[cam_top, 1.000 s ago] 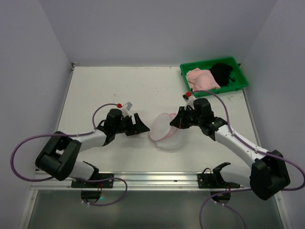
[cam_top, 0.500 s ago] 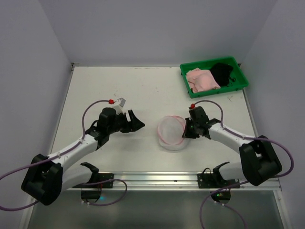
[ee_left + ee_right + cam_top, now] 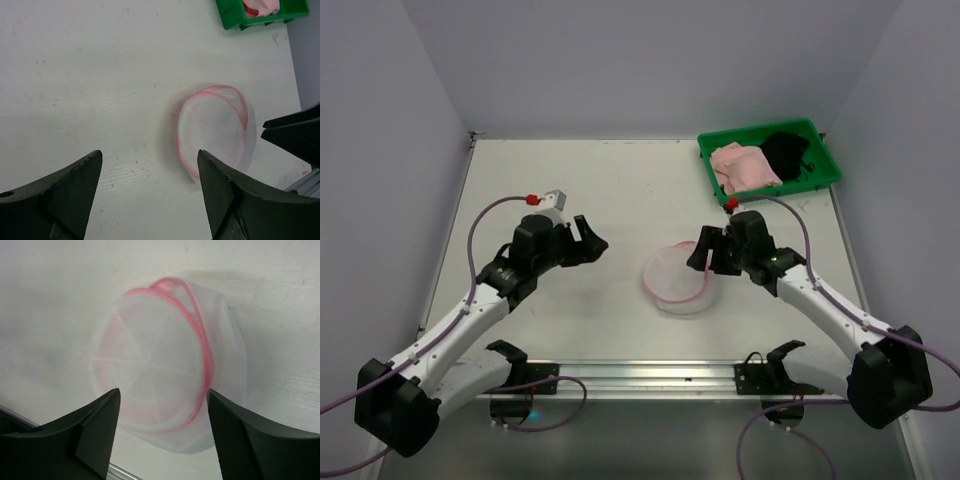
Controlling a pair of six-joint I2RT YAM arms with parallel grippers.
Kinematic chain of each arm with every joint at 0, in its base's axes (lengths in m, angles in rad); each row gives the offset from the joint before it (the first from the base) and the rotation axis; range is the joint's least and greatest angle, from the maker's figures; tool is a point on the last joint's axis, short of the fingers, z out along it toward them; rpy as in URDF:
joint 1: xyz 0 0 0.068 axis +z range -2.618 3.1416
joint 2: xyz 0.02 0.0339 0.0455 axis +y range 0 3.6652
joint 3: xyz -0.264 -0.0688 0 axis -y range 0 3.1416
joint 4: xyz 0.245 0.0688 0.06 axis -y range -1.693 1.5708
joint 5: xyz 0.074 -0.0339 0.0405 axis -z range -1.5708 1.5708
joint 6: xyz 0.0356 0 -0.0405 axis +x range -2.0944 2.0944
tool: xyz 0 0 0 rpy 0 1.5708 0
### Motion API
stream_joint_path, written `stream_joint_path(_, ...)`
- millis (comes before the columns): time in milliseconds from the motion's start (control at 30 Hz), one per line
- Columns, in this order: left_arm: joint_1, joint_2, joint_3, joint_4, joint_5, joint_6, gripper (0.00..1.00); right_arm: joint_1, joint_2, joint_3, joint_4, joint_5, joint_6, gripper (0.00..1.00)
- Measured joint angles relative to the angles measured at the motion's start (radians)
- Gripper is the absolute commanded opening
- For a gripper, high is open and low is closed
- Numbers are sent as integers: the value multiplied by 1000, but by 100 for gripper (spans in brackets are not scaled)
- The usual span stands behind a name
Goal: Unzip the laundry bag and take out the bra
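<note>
right gripper [image 3: 162,392], spread wide, just beside the laundry bag [image 3: 155,365].

The white table [image 3: 570,180] carries the mesh bag [image 3: 680,278], lying flat right of the middle, and a green tray [image 3: 780,187] at the far right corner, well apart from it.

left arm reaches forward and inward, elbow low, its left gripper [image 3: 592,240] facing the other gripper with jaws spread wide. right arm stretches in likewise, right gripper [image 3: 701,256] tilted downward, fingers [image 3: 95,430] parted. the two grippers are well apart.
</note>
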Motion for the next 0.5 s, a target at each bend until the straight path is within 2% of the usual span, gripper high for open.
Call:
stream_joint_path(167,0,-34,73,-93,-77,17,86,0,-135,97,-60,14,-14,98)
stream_joint_path(300,0,-45,148,-178,-146,41,92,0,-249,187,-136,137,-34,99)
stream_joint_path(500,1,-108,288,-316,-285,89,100,0,-507,288,-208,425,-85,99)
